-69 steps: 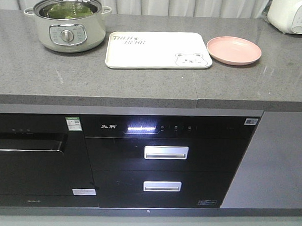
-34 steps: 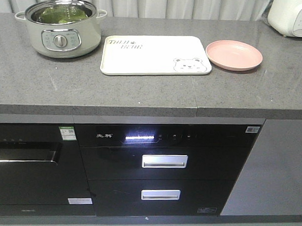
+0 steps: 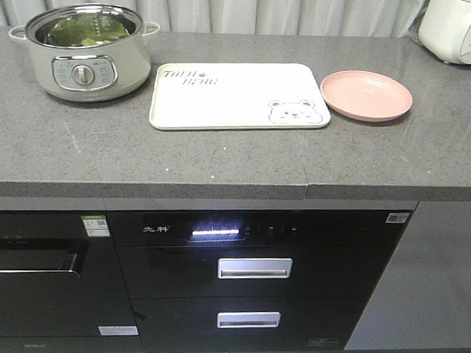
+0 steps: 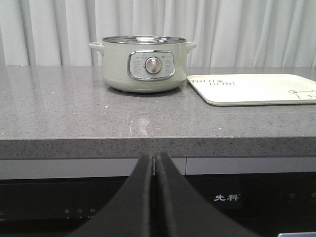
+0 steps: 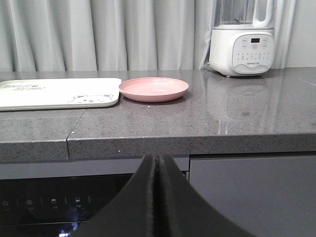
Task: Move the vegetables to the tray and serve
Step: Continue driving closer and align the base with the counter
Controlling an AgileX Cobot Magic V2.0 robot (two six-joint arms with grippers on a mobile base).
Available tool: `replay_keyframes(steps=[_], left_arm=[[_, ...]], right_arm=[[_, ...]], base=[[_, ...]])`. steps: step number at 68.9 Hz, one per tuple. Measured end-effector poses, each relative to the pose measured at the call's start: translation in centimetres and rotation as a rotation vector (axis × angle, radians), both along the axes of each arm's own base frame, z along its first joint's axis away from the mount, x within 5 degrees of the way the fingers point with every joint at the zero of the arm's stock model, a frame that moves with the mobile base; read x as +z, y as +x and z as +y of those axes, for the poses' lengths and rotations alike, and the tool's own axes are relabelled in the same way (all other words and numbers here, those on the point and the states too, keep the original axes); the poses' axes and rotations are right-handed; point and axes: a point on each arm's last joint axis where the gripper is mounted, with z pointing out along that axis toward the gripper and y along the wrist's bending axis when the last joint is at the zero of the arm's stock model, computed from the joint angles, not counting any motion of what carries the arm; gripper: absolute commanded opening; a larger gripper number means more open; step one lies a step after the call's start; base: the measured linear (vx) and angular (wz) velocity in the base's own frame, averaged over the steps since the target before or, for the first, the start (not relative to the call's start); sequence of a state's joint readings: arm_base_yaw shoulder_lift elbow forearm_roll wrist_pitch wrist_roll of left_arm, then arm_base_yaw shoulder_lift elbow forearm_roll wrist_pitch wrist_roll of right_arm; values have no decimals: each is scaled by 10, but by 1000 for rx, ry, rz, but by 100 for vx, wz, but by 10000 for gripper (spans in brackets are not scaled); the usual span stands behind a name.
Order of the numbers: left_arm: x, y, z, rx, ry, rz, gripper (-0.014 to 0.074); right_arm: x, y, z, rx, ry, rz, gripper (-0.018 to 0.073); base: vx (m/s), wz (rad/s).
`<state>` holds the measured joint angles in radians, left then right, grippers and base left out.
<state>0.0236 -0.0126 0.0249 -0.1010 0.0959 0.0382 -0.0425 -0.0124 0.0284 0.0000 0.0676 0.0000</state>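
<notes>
Plainly, left hand [image 4: 155, 159] and right hand [image 5: 158, 159], both pressed together, needed spreading before reaching lettuce [image 3: 86, 29] in the electric pot [image 3: 131, 70].

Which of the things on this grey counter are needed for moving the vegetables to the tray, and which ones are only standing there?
For the job: green leafy vegetables inside the round pale green electric pot; large cream rectangular plastic tray.

Only standing there: round pink plate, perhaps for serving; white blender-like appliance; black built-in drawers below.
</notes>
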Motion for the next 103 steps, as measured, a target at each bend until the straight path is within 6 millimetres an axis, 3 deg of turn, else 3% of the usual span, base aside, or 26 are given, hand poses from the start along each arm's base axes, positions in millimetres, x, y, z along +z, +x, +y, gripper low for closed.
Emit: replay_keyframes(steps=[103], left_arm=[[0, 0, 0, 0, 0, 0, -6]], right_arm=[[0, 0, 0, 0, 0, 0, -2]], base=[[9, 0]])
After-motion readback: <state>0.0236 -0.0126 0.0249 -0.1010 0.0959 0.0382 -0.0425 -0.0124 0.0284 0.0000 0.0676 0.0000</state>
